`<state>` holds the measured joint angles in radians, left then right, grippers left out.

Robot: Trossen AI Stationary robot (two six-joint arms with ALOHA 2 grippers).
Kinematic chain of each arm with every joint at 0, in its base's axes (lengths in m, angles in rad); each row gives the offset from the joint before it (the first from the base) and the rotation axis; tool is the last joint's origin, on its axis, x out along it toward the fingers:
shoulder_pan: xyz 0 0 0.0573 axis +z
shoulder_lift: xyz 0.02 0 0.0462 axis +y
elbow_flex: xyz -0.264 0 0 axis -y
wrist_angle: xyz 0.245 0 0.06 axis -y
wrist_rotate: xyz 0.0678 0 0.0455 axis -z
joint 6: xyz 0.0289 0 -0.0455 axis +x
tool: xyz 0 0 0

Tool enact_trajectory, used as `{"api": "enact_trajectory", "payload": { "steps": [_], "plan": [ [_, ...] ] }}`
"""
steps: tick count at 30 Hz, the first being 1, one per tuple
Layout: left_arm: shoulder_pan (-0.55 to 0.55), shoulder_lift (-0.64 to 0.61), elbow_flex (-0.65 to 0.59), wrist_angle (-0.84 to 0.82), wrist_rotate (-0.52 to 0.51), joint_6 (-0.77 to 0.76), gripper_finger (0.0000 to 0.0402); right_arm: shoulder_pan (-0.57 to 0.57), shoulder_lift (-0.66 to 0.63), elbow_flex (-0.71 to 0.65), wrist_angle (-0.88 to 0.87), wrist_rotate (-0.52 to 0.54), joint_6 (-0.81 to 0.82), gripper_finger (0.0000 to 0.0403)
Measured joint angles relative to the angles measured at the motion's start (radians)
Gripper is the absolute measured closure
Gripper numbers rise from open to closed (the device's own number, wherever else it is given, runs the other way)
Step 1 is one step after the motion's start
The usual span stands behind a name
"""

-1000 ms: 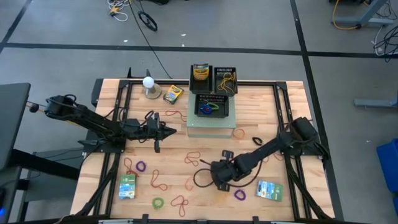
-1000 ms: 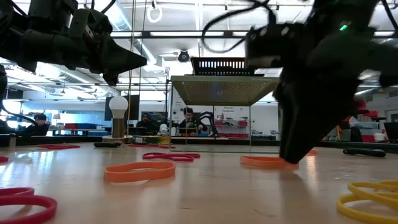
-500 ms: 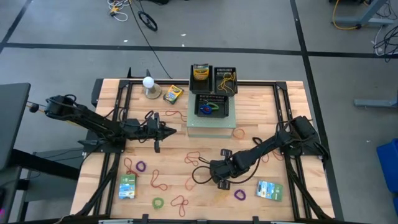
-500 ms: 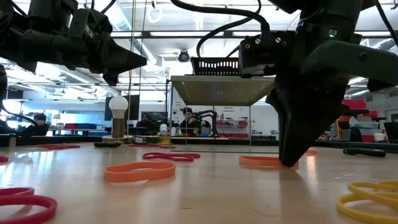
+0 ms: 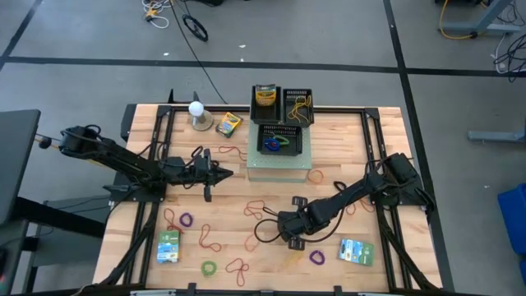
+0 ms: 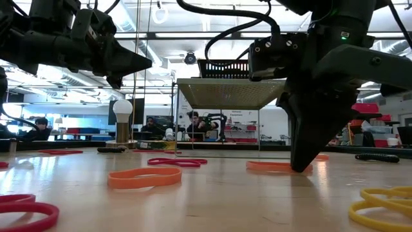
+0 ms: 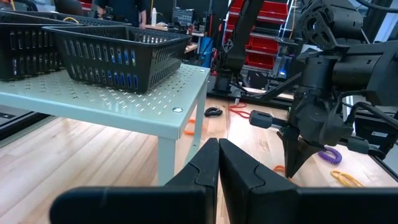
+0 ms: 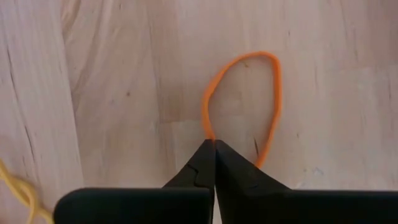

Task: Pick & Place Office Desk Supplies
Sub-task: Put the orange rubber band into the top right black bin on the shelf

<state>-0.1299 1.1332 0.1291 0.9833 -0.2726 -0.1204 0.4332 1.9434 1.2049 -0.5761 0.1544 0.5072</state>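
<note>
Orange rubber band (image 8: 244, 109) lies flat on the wooden desk (image 5: 353, 140), its oval reaching straight out ahead of the right gripper (image 8: 214, 144). In the right wrist view the gripper's fingers are pressed together at the near end of the band's loop, tips down on the wood, clenched on that end of the band. From above, this gripper (image 5: 293, 242) sits in the front middle of the desk, well in from every edge. A purple band (image 5: 316, 257) and a green-blue-white packet (image 5: 356, 252) lie near it toward the front right corner, with bare wood between them. Loose red bands (image 5: 256, 209) lie just to its other side.

The left gripper (image 5: 230, 173) hangs clenched and empty above the desk's left half, beside the pale green perforated stand (image 5: 278, 167) that carries a black basket (image 5: 281, 140). More baskets (image 5: 297, 105) stand behind it at the back edge. A second packet (image 5: 168, 246) and a green band (image 5: 209, 268) sit near the front left corner.
</note>
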Motion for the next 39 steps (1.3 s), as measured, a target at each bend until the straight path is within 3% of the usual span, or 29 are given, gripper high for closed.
{"api": "enact_trajectory", "payload": {
  "steps": [6, 14, 18, 24, 31, 39],
  "plan": [
    [0.0, 0.0, 0.0, 0.0, 0.0, 0.0, 0.0385, 0.0, -0.015, 0.034, -0.008, -0.024, -0.009, 0.04],
    [0.0, 0.0, 0.001, -0.01, 0.0, 0.0, 0.0385, -0.001, -0.106, 0.188, -0.098, -0.011, -0.028, 0.04],
    [0.0, 0.0, 0.001, -0.013, 0.0, 0.0, 0.0385, -0.001, -0.173, 0.298, -0.218, 0.067, -0.016, 0.04],
    [0.0, 0.0, 0.001, -0.014, 0.0, 0.0, 0.0385, -0.053, -0.278, 0.461, -0.375, 0.275, -0.029, 0.04],
    [0.0, 0.0, 0.001, -0.014, 0.0, 0.0, 0.0385, -0.282, -0.368, 0.532, -0.45, 0.429, -0.11, 0.04],
    [0.0, 0.0, 0.001, -0.015, 0.0, 0.0, 0.0385, -0.707, -0.328, 0.529, -0.425, 0.338, -0.286, 0.04]
  ]
}}
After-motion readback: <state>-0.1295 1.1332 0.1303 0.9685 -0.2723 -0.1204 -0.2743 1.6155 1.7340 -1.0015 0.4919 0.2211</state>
